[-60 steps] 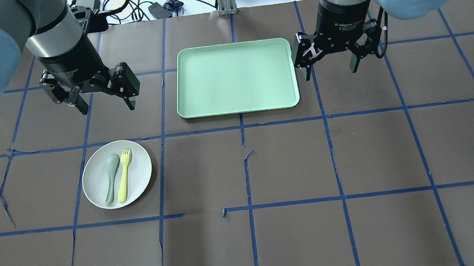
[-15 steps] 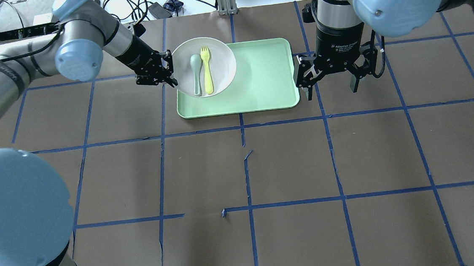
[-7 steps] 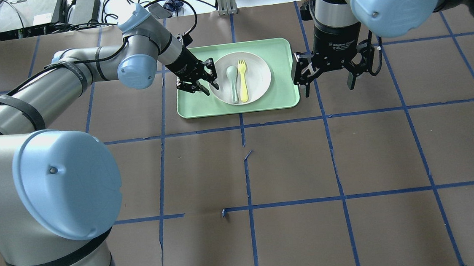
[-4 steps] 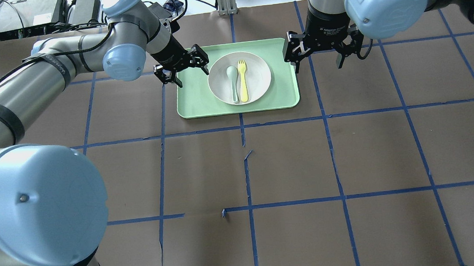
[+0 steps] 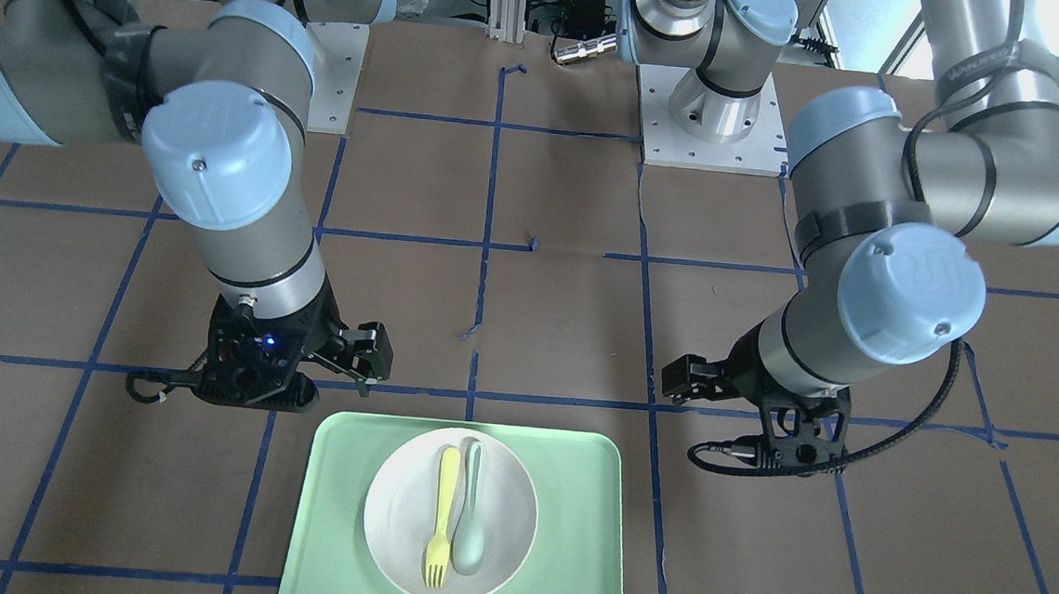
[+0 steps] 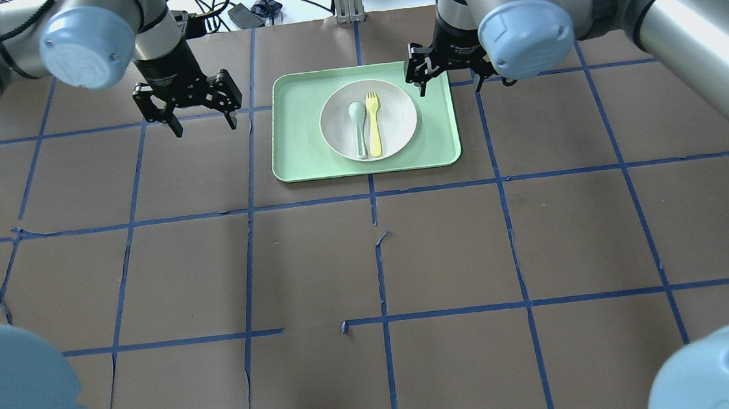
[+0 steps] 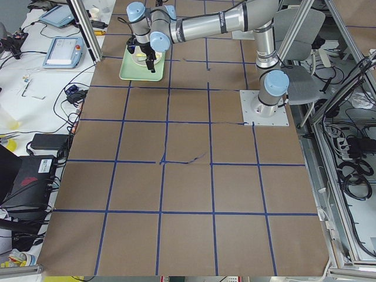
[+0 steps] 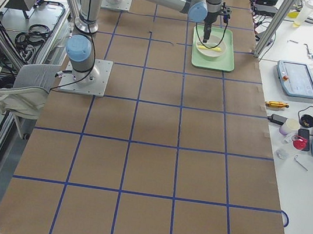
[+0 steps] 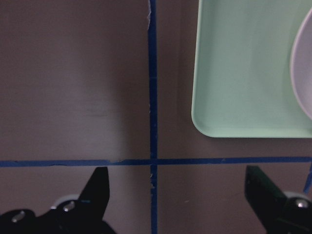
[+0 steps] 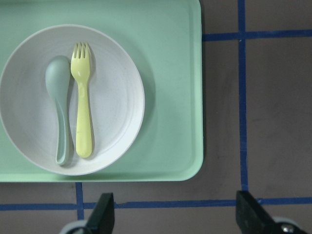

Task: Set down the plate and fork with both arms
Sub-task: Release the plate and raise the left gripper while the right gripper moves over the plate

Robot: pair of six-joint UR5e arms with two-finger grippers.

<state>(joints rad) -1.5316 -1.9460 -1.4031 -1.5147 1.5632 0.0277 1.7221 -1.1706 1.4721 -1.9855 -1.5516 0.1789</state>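
Left hand (image 6: 203, 126) hangs empty with its fingers spread wide, over bare tabletop (image 6: 375, 262) just beside the left edge of the pale green tray (image 6: 302, 151). A second ago it was closed on the rim of the plate (image 6: 400, 120) above the tray; it has since let go and drawn back to the left, so that its wrist camera now catches only a corner of the tray and a sliver of the plate's edge. The plate now rests flat inside the tray, a little right of its middle, so that half of the task looks done. The fork (image 6: 372, 126) has not left the plate: it lies along the middle, tines toward the far side, with the grey-green spoon (image 6: 356, 127) close at its left, and whether the two touch I cannot tell. Meanwhile the right hand (image 6: 459, 81), also wide open and holding nothing, has shifted from beside the tray's right edge to its far right corner, and its wrist camera looks straight down on plate and fork. The fork is probably its job next, and the pinch will have to take the slim handle without dragging the spoon along.
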